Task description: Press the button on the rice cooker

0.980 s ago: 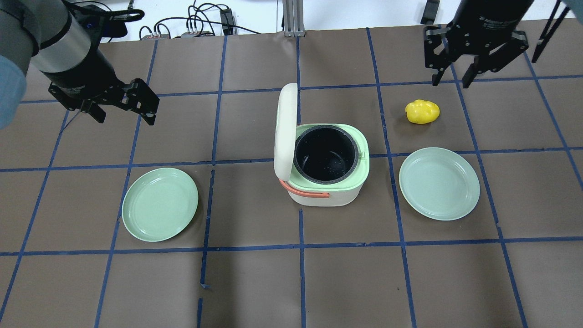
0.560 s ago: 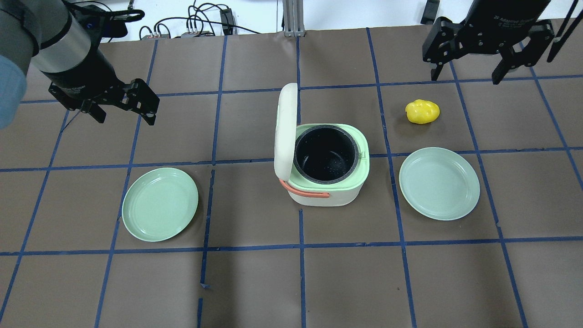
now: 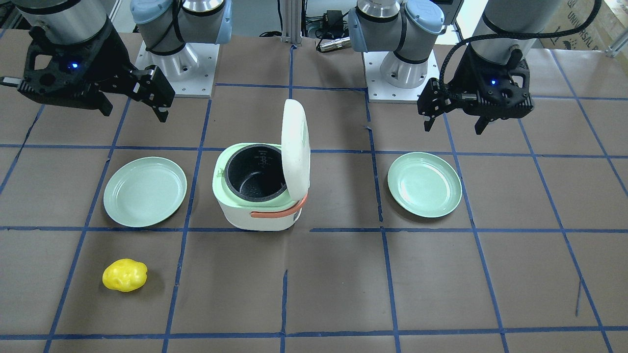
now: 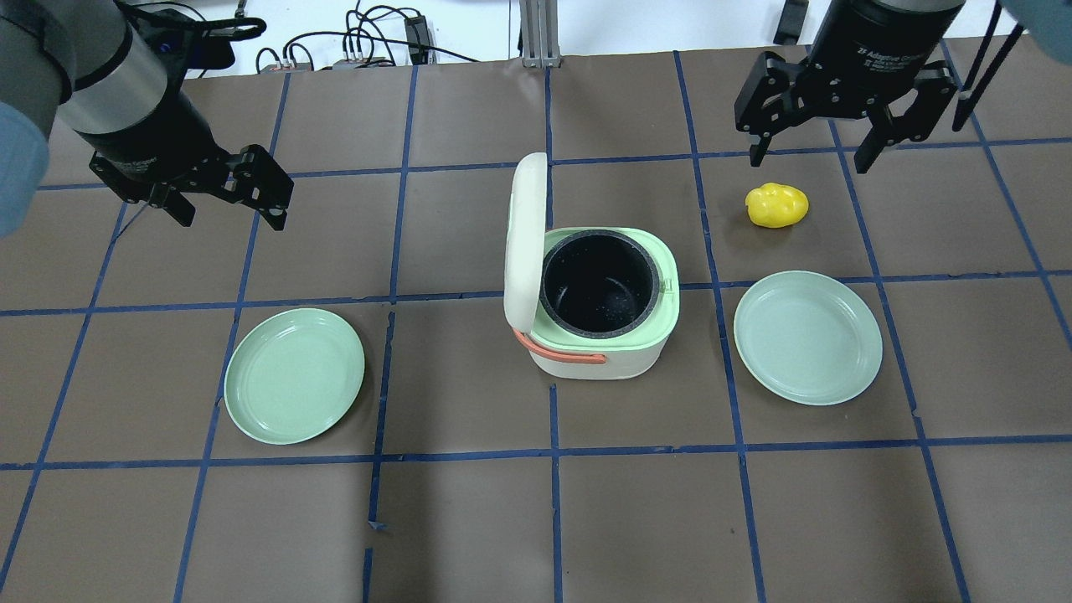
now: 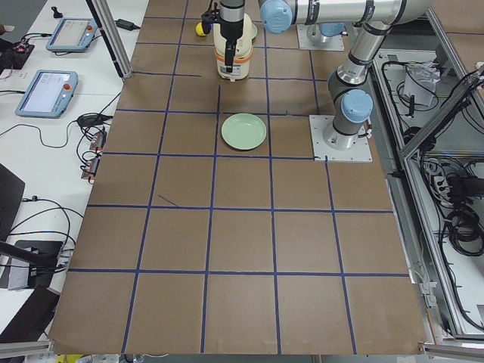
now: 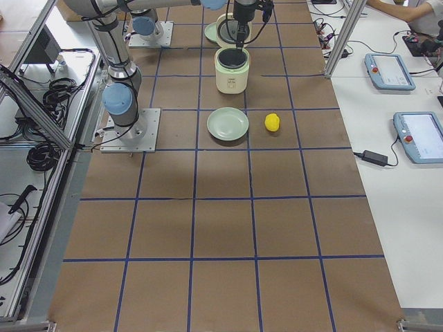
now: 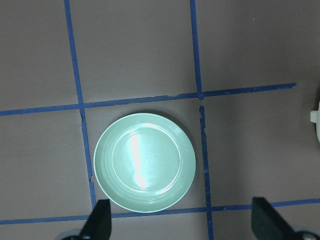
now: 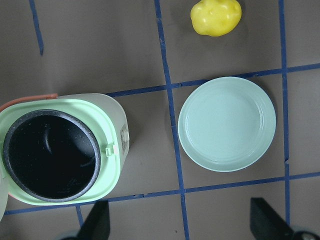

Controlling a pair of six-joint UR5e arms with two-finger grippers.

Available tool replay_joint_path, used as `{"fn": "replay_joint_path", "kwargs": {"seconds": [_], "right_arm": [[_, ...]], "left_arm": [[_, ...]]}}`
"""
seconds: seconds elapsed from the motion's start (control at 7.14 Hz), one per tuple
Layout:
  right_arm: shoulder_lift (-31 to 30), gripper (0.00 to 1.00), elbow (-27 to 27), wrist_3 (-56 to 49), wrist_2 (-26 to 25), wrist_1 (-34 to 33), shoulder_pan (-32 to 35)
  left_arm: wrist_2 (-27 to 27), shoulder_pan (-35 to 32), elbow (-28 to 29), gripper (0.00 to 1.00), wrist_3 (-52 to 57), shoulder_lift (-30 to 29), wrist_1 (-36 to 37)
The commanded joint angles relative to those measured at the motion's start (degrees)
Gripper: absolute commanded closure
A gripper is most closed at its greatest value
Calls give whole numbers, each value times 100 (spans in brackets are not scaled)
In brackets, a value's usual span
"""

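The cooker (image 4: 599, 310) stands on the table (image 4: 469, 519) with its lid (image 4: 525, 239) upright and open, while the left gripper (image 4: 228, 213) hangs with its fingers apart well off to the cooker's left, and the right gripper (image 4: 809, 159), fingers apart too, hangs beyond the cooker's right, near a yellow lump (image 4: 777, 205).

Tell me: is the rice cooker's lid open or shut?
Open: the lid stands upright on its hinge side, and the empty black inner pot is exposed.

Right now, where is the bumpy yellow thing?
In the overhead view the yellow thing lies on the robot's right side, just beyond the right-hand plate, apart from it, near the right tool.
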Motion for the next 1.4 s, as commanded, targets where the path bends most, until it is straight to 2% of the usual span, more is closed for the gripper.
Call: {"fn": "replay_joint_path", "kwargs": {"seconds": [0.0,0.42,0.56,0.7,1.26], "right_arm": [[57,0,20,3,-52,-13,51],[57,0,73,12,-61,-75,33],[57,0,169,3,-209,-466,33],[-4,0,326,3,-297,-540,24],[-13,0,275,-234,-228,-497,-11]], "left_arm": [[0,0,0,0,0,0,1],[0,0,0,0,0,0,1],[0,0,8,0,0,0,1],[0,0,9,0,0,0,1],[0,0,8,0,0,0,1]]}}
